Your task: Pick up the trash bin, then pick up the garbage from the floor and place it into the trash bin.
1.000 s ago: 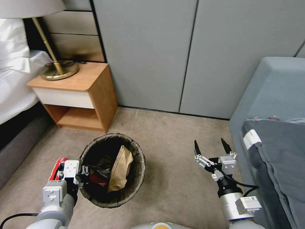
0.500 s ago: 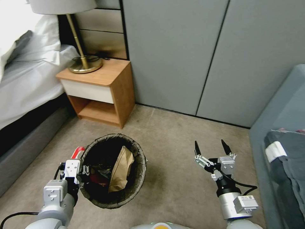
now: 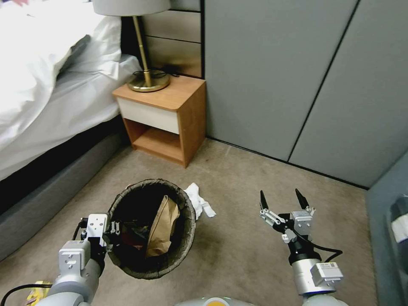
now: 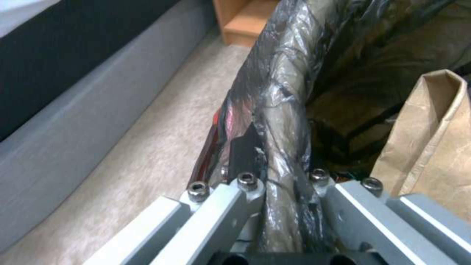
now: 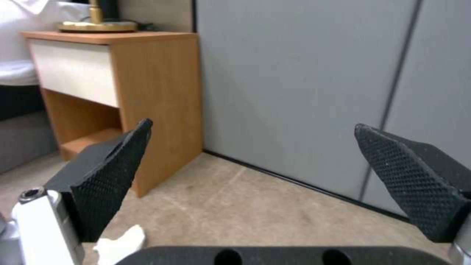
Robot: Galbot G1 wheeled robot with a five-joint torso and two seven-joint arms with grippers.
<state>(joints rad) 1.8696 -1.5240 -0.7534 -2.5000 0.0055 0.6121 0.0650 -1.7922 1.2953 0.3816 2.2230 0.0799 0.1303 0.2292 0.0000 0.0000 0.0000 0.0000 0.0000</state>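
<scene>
Carrying the trash bin (image 3: 151,229) pinched at its rim by the left gripper (image 3: 111,231), right gripper (image 3: 281,199) wide and empty, next reaching for the crumpled tissue (image 3: 199,203) on the carpet (image 3: 238,255) beside it.

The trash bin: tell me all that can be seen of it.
The trash bin is round and open-topped, its rim and visible side wrapped in a wrinkled dark bag liner. It is upright over the carpet, the left hand shut on its rim. Inside, crumpled brown paper leans over dark wrappers. A white tissue lies on the floor beside it.
</scene>
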